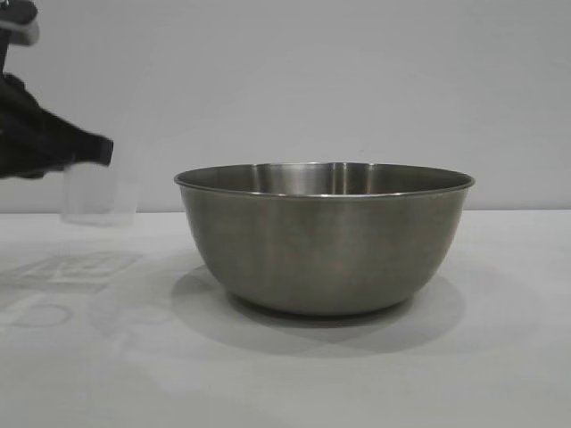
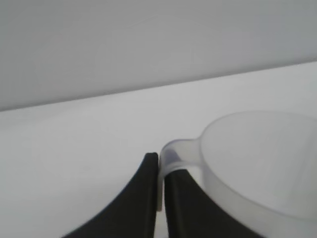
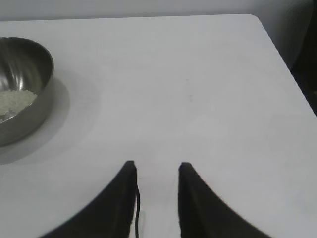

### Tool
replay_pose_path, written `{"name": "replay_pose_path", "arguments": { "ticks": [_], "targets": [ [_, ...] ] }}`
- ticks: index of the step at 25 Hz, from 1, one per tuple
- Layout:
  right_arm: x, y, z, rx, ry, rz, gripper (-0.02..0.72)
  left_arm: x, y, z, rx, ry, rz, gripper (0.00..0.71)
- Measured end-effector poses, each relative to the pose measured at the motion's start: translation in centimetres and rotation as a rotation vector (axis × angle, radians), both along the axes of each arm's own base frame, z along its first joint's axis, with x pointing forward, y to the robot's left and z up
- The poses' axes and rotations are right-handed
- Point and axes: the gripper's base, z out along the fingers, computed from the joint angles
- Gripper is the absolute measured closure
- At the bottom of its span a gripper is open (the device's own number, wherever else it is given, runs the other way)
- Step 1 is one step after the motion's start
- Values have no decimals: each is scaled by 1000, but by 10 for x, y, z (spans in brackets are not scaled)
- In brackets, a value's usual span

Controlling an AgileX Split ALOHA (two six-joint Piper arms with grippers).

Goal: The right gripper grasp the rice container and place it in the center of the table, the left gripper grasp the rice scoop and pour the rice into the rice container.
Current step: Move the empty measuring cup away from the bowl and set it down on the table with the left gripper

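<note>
The steel rice container (image 1: pixel 326 236) stands on the white table (image 1: pixel 500 357), in the middle of the exterior view. In the right wrist view it (image 3: pixel 20 89) holds a small heap of rice (image 3: pixel 15 101). My left gripper (image 1: pixel 85 152) at the far left is shut on the loop handle of the clear rice scoop (image 1: pixel 98 192), holding it upright just above the table, left of and behind the bowl. In the left wrist view the fingers (image 2: pixel 148 188) pinch the handle of the scoop (image 2: pixel 257 163), which looks empty. My right gripper (image 3: pixel 156 168) is open and empty, well away from the bowl.
The table's far edge and right corner (image 3: pixel 257 22) show in the right wrist view, with a dark area beyond. A plain grey wall stands behind the table.
</note>
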Motion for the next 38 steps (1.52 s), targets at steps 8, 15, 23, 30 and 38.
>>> {"name": "replay_pose_path", "arguments": {
  "ticks": [8,15,23,30,38],
  "targets": [
    [0,0,0,0,0,0,496,-2,3,-21,-36,64,37,710],
    [0,0,0,0,0,0,496,-4,4,-24,-32,76,40,662],
    [0,0,0,0,0,0,496,-23,10,-33,0,142,20,418],
    [0,0,0,0,0,0,496,-48,19,-27,16,179,16,392],
    [0,0,0,0,0,0,496,-71,24,15,-16,75,-42,392]
  ]
}}
